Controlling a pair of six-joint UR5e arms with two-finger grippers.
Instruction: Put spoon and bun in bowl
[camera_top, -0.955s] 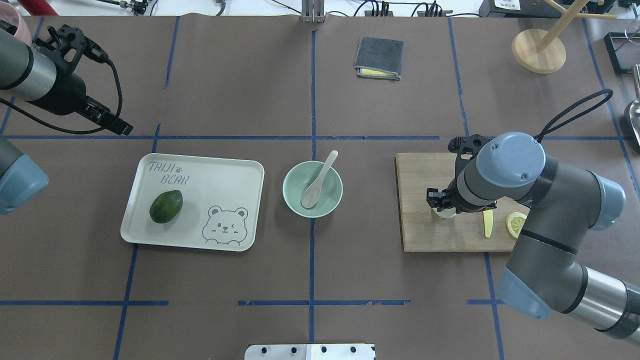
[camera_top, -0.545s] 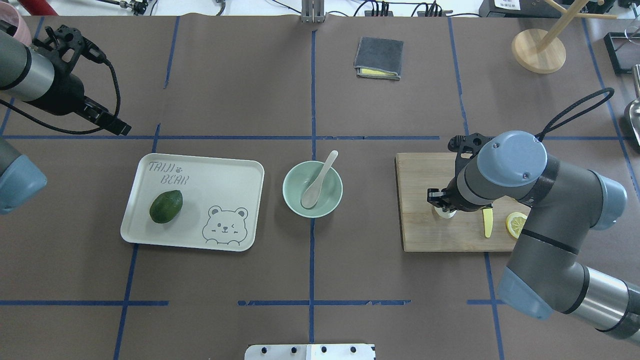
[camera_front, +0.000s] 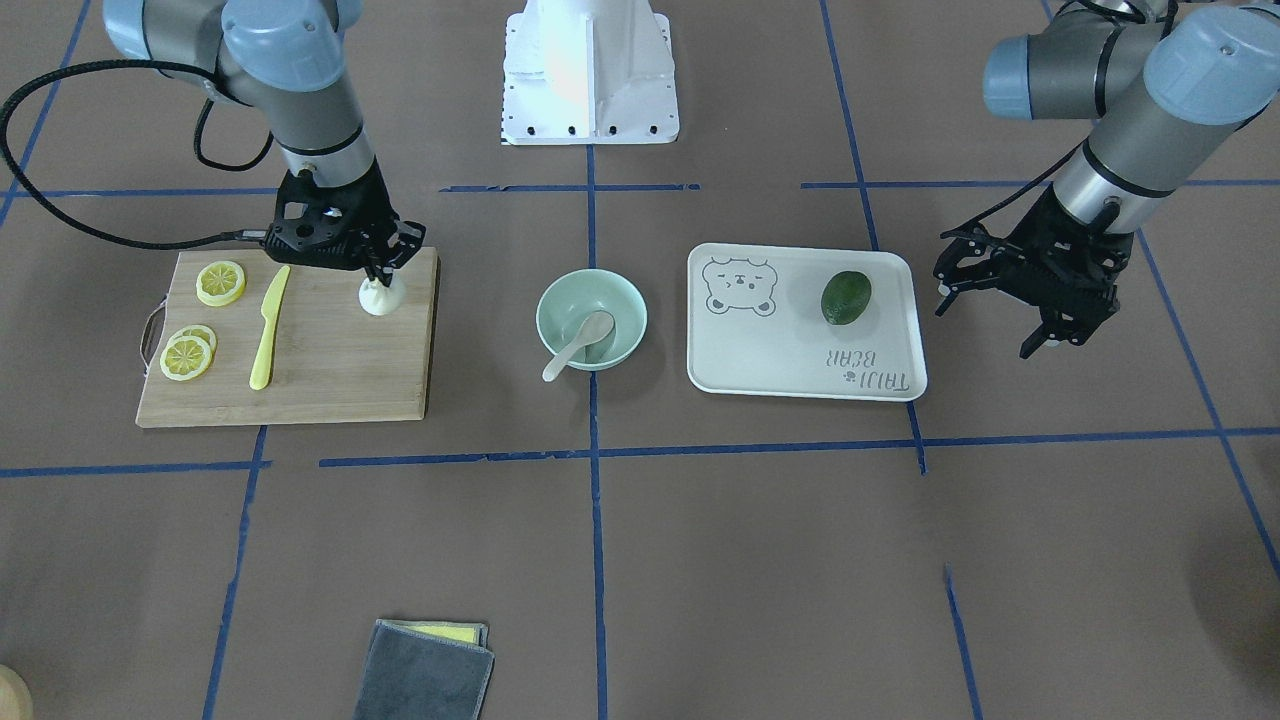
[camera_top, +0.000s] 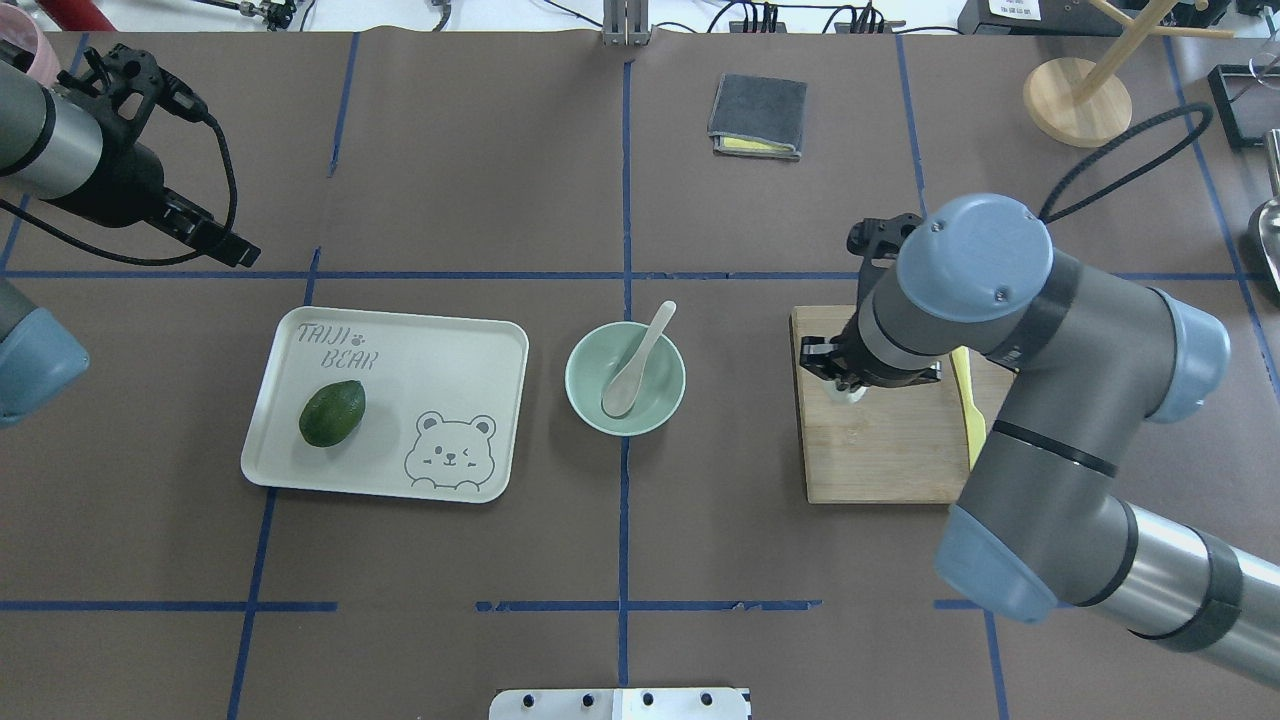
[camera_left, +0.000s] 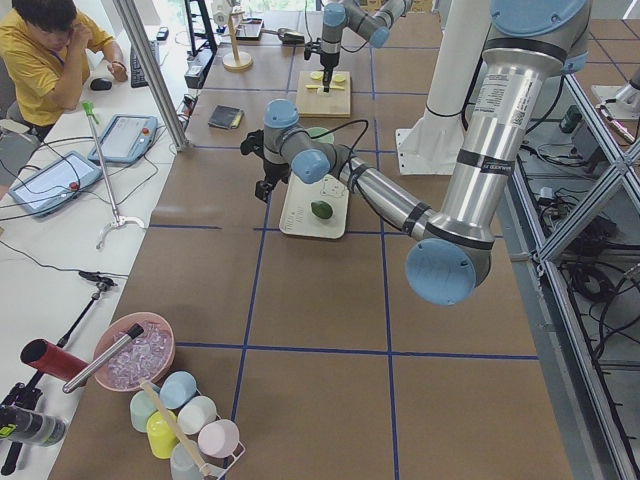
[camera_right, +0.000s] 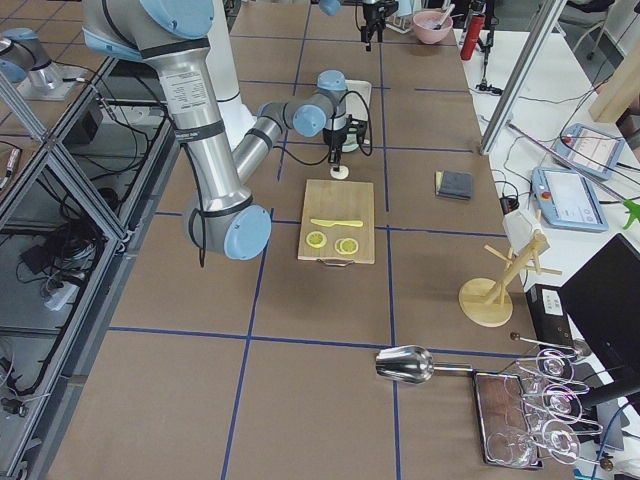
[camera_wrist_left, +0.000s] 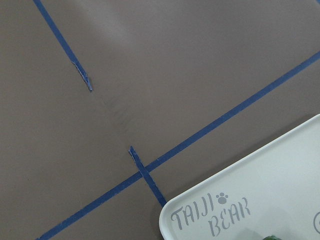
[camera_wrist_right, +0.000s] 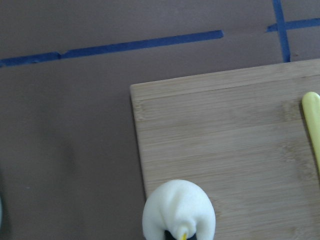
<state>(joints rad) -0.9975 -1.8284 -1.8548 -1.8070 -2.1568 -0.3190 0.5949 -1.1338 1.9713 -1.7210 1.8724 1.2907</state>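
The off-white spoon lies in the mint-green bowl at the table's middle, its handle over the far rim; both also show in the front view, the spoon and the bowl. My right gripper is shut on the pleated top of the white bun and holds it over the cutting board's side nearest the bowl. The bun shows in the right wrist view and peeks from under the wrist in the overhead view. My left gripper is open and empty, beyond the tray's outer end.
A bear-print tray with a dark green avocado lies left of the bowl. The wooden cutting board holds a yellow knife and lemon slices. A grey cloth and a wooden stand sit at the far side.
My right gripper has moved with the bun across the board toward the bowl side and the far edge. The left arm has stayed still.
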